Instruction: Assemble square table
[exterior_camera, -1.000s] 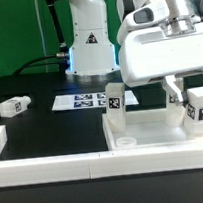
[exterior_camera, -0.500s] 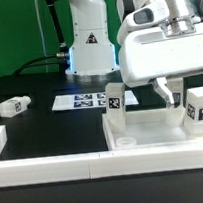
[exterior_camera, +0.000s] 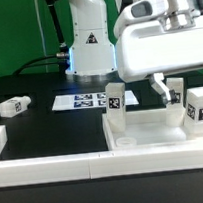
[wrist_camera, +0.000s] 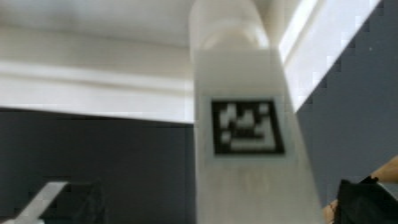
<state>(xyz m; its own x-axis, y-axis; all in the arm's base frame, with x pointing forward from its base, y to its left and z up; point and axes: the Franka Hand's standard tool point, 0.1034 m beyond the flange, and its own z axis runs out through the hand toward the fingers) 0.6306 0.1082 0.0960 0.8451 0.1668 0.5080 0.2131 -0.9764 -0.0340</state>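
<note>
Far out to the exterior view's left of the gripper (exterior_camera: 168, 94) a loose leg (exterior_camera: 13, 105) lies on its side on the black table (exterior_camera: 52, 134), well apart from everything, long axis flat and running roughly across the view. Closer in, the marker board (exterior_camera: 84, 99) lies flat. Next comes an upright leg (exterior_camera: 114, 100) standing at a corner of the square table top (exterior_camera: 153, 137), below the gripper and to its exterior-view left. The gripper hangs over that top with its jaws spread and nothing in them. Just beside it, to the exterior view's right and lower, stands a second upright leg (exterior_camera: 200, 106). In the wrist view a tagged leg runs up between the fingertips (wrist_camera: 45, 200) with clear gaps on both sides, so it is not gripped. The likely next fetch is the upright leg between the fingertips. Because its axis is upright, the jaws would probably need to straddle its short width from above.
</note>
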